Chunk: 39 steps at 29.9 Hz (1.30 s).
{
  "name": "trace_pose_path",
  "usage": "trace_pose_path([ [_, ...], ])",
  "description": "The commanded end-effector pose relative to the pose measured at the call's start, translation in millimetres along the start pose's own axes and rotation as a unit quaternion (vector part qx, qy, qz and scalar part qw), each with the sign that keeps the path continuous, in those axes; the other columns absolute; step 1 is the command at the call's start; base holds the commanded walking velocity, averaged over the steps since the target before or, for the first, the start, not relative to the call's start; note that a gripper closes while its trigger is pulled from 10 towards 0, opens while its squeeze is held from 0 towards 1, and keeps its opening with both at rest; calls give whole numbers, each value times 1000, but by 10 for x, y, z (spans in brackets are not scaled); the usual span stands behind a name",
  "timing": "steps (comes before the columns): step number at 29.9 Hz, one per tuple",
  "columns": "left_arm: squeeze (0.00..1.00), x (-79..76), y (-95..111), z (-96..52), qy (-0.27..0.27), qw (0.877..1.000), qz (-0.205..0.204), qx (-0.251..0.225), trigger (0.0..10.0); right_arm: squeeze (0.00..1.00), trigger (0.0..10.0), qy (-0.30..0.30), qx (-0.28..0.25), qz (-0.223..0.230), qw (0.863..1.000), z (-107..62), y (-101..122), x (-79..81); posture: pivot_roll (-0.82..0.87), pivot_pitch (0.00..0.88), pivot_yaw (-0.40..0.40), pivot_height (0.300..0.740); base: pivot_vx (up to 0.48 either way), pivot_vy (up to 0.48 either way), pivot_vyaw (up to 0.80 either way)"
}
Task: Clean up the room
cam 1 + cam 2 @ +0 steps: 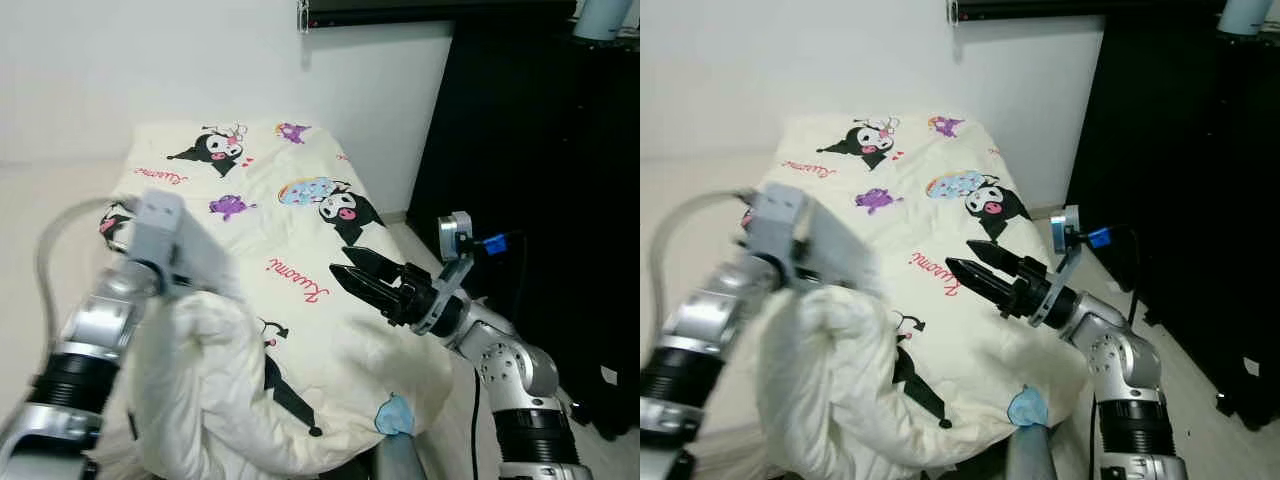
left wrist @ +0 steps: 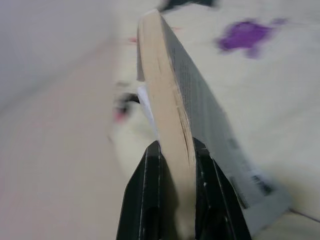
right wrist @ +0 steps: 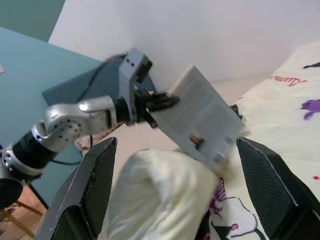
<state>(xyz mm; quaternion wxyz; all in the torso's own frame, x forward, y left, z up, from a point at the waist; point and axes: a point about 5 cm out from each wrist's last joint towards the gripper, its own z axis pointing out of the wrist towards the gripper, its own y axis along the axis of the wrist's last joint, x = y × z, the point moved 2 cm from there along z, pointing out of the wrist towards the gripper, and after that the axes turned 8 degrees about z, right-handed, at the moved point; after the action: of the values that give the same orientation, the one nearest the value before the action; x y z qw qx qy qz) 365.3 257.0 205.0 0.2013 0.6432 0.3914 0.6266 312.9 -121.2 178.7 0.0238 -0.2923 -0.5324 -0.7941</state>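
The left hand (image 2: 172, 165) is clamped on a book (image 2: 185, 110), held above the bunched quilt (image 1: 215, 390) on the bed (image 1: 290, 215). The right hand (image 1: 350, 268) hovers over the bed, its 2 fingers apart.

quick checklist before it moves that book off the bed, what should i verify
1. Left gripper shut on the book: ok, fingers pinch its lower edge.
2. Book lifted off the bunched duvet: ok, in the right wrist view it hangs above the fold.
3. Grip depth: not ok, only one edge is held, so it may pivot.
4. Right gripper free: ok, open over the bed, holding nothing.
5. Place to put the book: cannot tell.
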Motion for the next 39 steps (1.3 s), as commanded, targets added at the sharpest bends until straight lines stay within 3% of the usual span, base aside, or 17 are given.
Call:
trace_pose_path([
  [1,0,237,117,-59,29,997,71,-6,2196,0,10000,-7,10,5,1000,20,-45,-17,-80,0,-23,525,0,0,0],
  [4,0,436,96,-180,3,986,167,20,2863,0,10000,-12,14,8,1000,40,-70,-35,-74,0,-20,525,0,0,0],
  [6,0,436,96,-180,3,986,167,20,2863,0,10000,-12,14,8,1000,40,-70,-35,-74,0,-20,525,0,0,0],
  [9,0,470,-75,-320,-79,970,220,60,2863,0,10000,-20,20,10,1000,44,-113,-56,-64,0,-18,525,0,0,0],
  [10,0,470,-75,-320,-79,970,220,60,2863,0,10000,-20,20,10,1000,44,-113,-56,-64,0,-18,525,0,0,0],
  [11,0,459,-224,-393,-125,957,245,88,3176,0,10000,-25,24,10,999,45,-141,-72,-61,0,-17,525,0,0,0],
  [14,0,459,-224,-393,-125,957,245,88,3176,0,10000,-25,24,10,999,45,-141,-72,-61,0,-17,525,0,0,0],
  [15,0,430,-288,-412,-144,952,250,98,3686,0,10000,-30,24,7,999,49,-144,-84,-60,0,-14,525,0,0,0],
  [16,0,299,-236,-374,-166,963,198,74,10000,0,10000,-64,3,3,998,59,-97,-176,-62,0,-11,525,0,0,0],
  [18,0,224,-153,-332,-169,972,156,49,10000,0,10000,-85,-9,1,996,63,-69,-233,-62,0,-11,525,0,0,0],
  [24,0,175,-87,-254,-155,983,94,32,10000,0,10000,-123,-16,-8,992,65,-66,-321,-74,0,-11,525,0,0,0],
  [32,0,343,-28,-205,-103,991,80,25,10000,0,10000,-145,-35,-3,989,49,-40,-381,-77,0,-12,525,0,0,0],
  [34,0,519,140,-157,-35,999,32,-25,10000,0,10000,-149,-66,7,987,41,36,-407,-77,0,-14,535,0,0,0],
  [35,0,519,140,-157,-35,999,32,-25,10000,0,10000,-149,-66,7,987,41,36,-407,-77,0,-14,535,0,0,0],
  [37,0,591,277,-139,-2,996,-49,-70,10000,0,10000,-149,-78,10,986,40,73,-416,-77,0,-16,545,0,0,0],
  [38,0,591,277,-139,-2,996,-49,-70,10000,0,10000,-149,-78,10,986,40,73,-416,-77,0,-16,545,0,0,0],
  [39,0,576,369,-134,-2,989,-111,-101,10000,0,10000,-154,-82,11,985,31,95,-433,-81,0,-20,555,0,0,0],
])
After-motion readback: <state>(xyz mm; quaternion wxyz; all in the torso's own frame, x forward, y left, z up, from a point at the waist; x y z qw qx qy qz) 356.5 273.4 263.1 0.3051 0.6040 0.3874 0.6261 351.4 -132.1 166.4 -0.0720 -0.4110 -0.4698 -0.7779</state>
